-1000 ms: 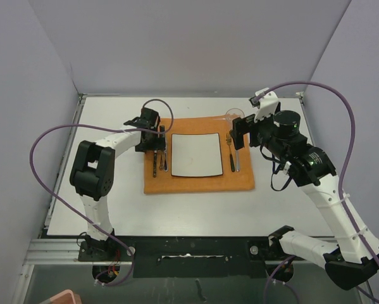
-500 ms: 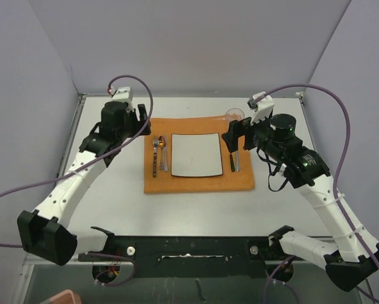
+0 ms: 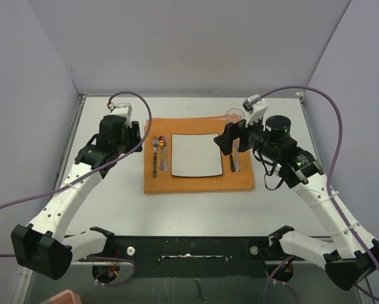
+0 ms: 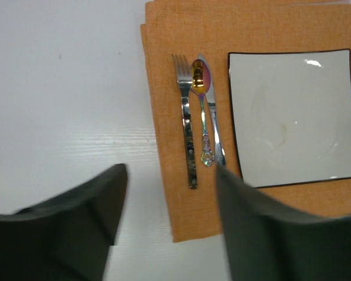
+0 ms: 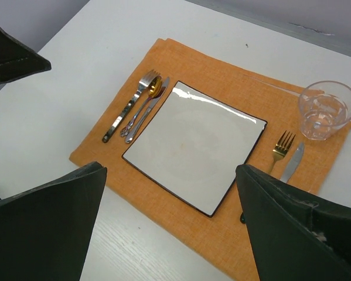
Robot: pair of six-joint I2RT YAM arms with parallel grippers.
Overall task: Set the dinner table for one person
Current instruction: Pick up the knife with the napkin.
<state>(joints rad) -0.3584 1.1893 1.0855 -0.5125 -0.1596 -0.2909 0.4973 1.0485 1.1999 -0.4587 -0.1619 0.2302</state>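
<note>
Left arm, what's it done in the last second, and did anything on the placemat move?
The left gripper swung left from above the fork, spoon and knife to over bare dinner table, jaws apart, empty. The right gripper eased slightly left toward the square plate, open and empty. The orange placemat, plate, all cutlery and the glass stayed put.

White dinner table [image 4: 64,105]; orange woven mat [image 4: 163,117]; white plate [image 4: 292,117], black rim; left of plate, silver fork [image 4: 187,126], gold-iridescent spoon [image 4: 200,79]; right of plate, gold fork [image 5: 280,146].
</note>
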